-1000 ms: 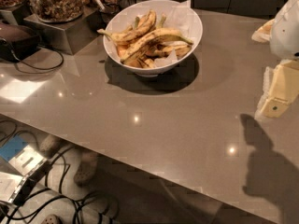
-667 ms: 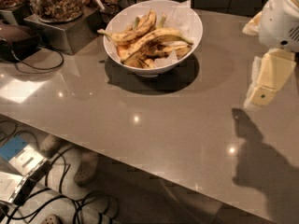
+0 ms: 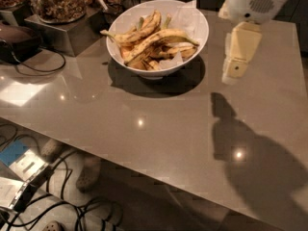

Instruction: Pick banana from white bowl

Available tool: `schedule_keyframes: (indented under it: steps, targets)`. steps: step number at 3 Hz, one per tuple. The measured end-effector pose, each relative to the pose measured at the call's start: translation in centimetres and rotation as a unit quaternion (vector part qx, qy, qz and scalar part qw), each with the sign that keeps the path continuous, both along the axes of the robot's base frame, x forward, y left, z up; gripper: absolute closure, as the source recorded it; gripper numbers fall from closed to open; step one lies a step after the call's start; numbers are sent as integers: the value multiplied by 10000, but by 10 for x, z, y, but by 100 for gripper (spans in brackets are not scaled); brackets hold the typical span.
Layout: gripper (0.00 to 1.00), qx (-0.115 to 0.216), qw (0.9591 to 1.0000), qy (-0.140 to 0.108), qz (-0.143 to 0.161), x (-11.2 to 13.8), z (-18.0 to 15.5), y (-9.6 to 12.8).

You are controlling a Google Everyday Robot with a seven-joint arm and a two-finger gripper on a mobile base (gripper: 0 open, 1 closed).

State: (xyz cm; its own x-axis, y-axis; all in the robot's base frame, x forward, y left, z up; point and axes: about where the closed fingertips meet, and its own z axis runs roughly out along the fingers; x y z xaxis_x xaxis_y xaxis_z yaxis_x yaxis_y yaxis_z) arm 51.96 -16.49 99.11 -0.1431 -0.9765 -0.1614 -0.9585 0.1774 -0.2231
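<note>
The white bowl [image 3: 190, 20] stands at the back middle of the grey table, lined with white paper. The banana [image 3: 161, 36], long, curved and yellow with brown spots, lies across the top of the pile in the bowl, among shorter spotted bananas and orange peeled pieces. My gripper [image 3: 232, 71], cream under a white wrist housing [image 3: 257, 1], hangs above the table just right of the bowl. It points down and stands clear of the bowl's rim. It holds nothing that I can see.
Glass jars of nuts [image 3: 57, 1] stand on a metal stand [image 3: 65, 35] at the back left. A dark device with a cable [image 3: 19, 42] lies left of it. Cables and shoes [image 3: 86, 174] lie on the floor past the table's front edge.
My gripper has moved left and up-table, from the right edge of the view to just beside the bowl. The bowl and bananas have not moved.
</note>
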Motion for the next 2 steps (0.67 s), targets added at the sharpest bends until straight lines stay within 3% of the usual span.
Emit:
schedule_keyframes:
  steps: [2]
  targets:
    - [0,266,9994,-189,123,14,6,13]
